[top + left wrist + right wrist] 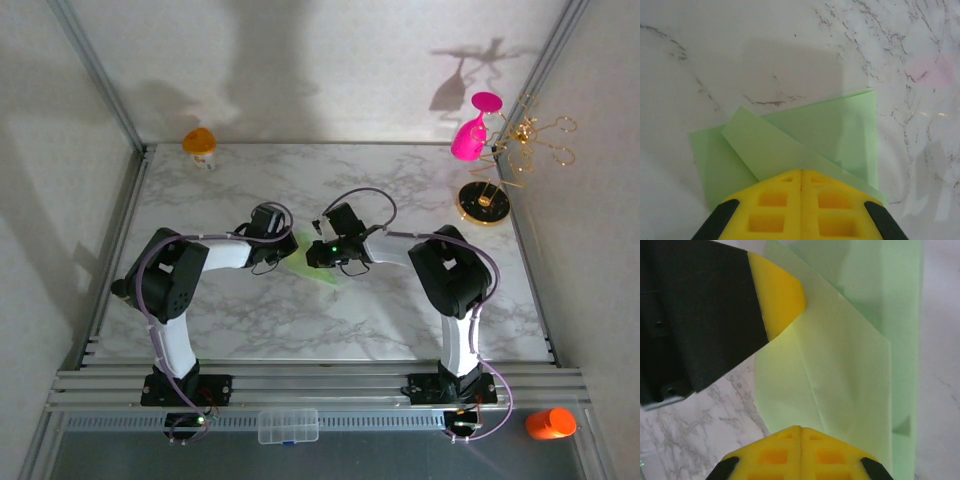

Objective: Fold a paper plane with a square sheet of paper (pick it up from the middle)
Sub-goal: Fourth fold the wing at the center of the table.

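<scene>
Pressing flap [770, 145] onto paper [840, 125] with clenched left tool [801, 172]; moving clenched right tool [800, 429] over folded flap, presumably to set crease without slippage.

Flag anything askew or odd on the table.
The thin pale green paper sheet: its folded flap lies diagonally, one corner poking past the sheet's edge, so the fold looks askew. Nothing else stands out.

A: What colour is the sheet of paper [835, 125]?
B: Pale green, plain. The table [740, 50] is white marble with grey veins.
A: And the left gripper [801, 175]?
B: Yellow, edged black. The glass [468, 138] is pink.
</scene>
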